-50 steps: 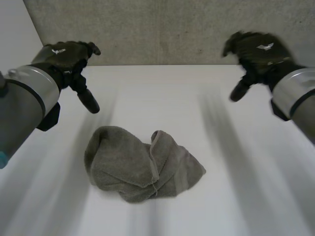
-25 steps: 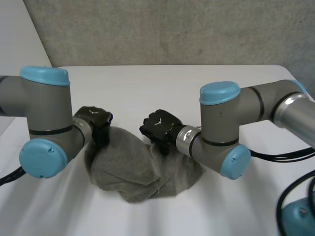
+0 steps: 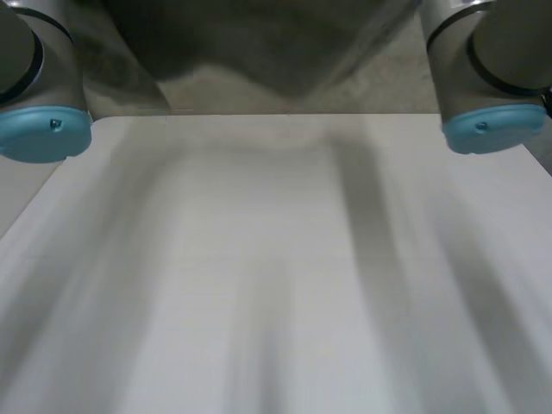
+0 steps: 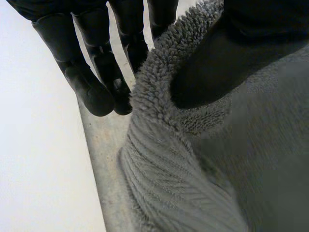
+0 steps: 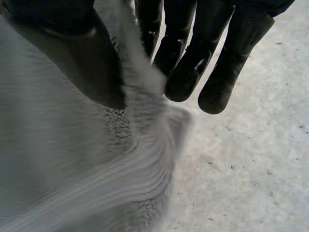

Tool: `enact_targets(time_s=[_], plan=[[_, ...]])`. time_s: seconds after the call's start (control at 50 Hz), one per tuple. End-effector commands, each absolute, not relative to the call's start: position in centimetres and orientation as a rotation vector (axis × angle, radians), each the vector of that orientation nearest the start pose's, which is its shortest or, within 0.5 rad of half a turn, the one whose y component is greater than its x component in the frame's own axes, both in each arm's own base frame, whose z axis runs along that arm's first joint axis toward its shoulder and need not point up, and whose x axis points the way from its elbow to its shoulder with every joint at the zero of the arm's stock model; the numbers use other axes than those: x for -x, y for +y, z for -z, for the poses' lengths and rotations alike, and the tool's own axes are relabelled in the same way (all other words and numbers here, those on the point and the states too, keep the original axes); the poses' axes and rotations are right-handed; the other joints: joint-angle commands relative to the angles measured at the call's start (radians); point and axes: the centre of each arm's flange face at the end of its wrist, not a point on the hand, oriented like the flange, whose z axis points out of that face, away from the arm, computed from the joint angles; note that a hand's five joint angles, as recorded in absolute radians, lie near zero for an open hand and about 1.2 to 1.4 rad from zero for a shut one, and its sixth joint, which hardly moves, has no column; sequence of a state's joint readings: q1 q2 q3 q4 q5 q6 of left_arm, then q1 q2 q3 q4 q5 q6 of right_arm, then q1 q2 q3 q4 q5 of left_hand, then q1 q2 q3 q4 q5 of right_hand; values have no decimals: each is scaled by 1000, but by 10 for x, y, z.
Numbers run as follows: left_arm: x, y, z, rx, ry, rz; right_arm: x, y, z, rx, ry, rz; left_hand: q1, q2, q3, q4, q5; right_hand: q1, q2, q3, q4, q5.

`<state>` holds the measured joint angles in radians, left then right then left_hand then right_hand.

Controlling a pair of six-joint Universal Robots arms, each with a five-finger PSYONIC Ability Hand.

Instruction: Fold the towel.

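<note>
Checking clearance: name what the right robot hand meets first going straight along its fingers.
Likely the grey concrete surface past the right robot hand, which pinches the towel; depth unclear.

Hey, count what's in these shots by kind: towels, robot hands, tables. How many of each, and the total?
towel: 1
hands: 2, left hand and right hand, each pinching the towel
table: 1
Total: 4
</note>
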<state>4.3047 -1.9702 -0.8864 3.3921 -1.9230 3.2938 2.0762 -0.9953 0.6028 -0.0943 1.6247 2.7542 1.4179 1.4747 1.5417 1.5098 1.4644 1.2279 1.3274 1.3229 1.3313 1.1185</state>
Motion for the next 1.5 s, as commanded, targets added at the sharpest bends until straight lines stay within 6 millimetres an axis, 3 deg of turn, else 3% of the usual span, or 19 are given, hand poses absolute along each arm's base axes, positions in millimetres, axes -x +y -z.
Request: enact_targets(time_s=[0.02,0.14,0.16,0.2,0.22,0.26,0.32,0.36,0.42,0.5,0.62,0.64,0.66,0.7,0.82,0.98,1.18,1.34,1.5], plan=[[274,-334,-313,-368,1979,2551,-333,-321,-344,895,1603,2388,-22,-78,-145,-114,-243,168,69,73,65,103],[268,-323,-244,-494,2161,2383,-327,-320,-289,1005,1782,2240,-22,-78,-145,-114,-243,168,69,73,65,103],[268,-323,-244,-494,2161,2382,-327,-320,-289,1005,1782,2240,-22,-78,-145,-114,-243,168,69,73,65,103],[262,-314,-212,-523,2234,2286,-320,-316,-257,1069,1882,2140,-22,-78,-145,-114,-243,168,69,73,65,103],[262,-314,-212,-524,2234,2286,-320,-316,-256,1069,1882,2140,-22,-78,-145,-114,-243,168,69,73,65,103],[252,-306,-177,-555,2311,2154,-313,-310,-217,1162,1984,2014,-22,-78,-145,-114,-243,168,69,73,65,103],[247,-301,-162,-580,2342,2084,-309,-307,-194,1220,2041,1937,-22,-78,-145,-114,-243,168,69,73,65,103],[241,-287,-143,-670,2364,1969,-299,-295,-159,1319,2123,1804,-129,-186,-253,-221,-350,168,69,73,65,103],[235,-272,-133,-764,2362,1884,-292,-281,-144,1381,2164,1730,-203,-260,-327,-295,-424,168,69,73,65,103],[230,-262,-135,-824,2339,1856,-283,-274,-150,1376,2179,1728,-341,-398,-465,-433,-562,168,69,73,65,103],[225,-241,-165,-861,2252,1946,-267,-259,-166,1345,2197,1753,-731,-788,-855,-823,-952,168,69,73,65,103],[225,-236,-170,-872,2243,1968,-266,-255,-167,1340,2196,1756,-819,-876,-943,-911,-1040,-75,-174,-170,-178,-140],[225,-236,-170,-872,2243,1968,-266,-255,-167,1340,2196,1756,-820,-877,-944,-912,-1041,-77,-177,-172,-181,-142],[225,-226,-175,-919,2240,1997,-262,-250,-167,1329,2203,1757,-1015,-1072,-1139,-1107,-1237,-610,-709,-705,-713,-675],[229,-221,-181,-993,2232,2047,-260,-248,-160,1324,2196,1766,-1178,-1235,-1302,-1270,-1399,-644,-743,-739,-747,-709],[225,-257,-201,-942,2156,2134,-249,-257,-151,1282,2218,1816,-1157,-1214,-1281,-1249,-1379,-641,-740,-736,-744,-706],[250,-329,-186,-1039,2347,1948,-248,-256,-139,1287,2234,1796,-990,-1047,-1114,-1082,-1211,-644,-743,-739,-747,-709],[255,-348,-160,-1095,2579,1628,-249,-251,-130,1317,2245,1755,-996,-1053,-1120,-1088,-1217,-644,-743,-739,-747,-709],[259,-364,-150,-1151,2507,1619,-250,-249,-127,1324,2246,1738,-1008,-1065,-1131,-1100,-1229,-644,-743,-739,-747,-709]])
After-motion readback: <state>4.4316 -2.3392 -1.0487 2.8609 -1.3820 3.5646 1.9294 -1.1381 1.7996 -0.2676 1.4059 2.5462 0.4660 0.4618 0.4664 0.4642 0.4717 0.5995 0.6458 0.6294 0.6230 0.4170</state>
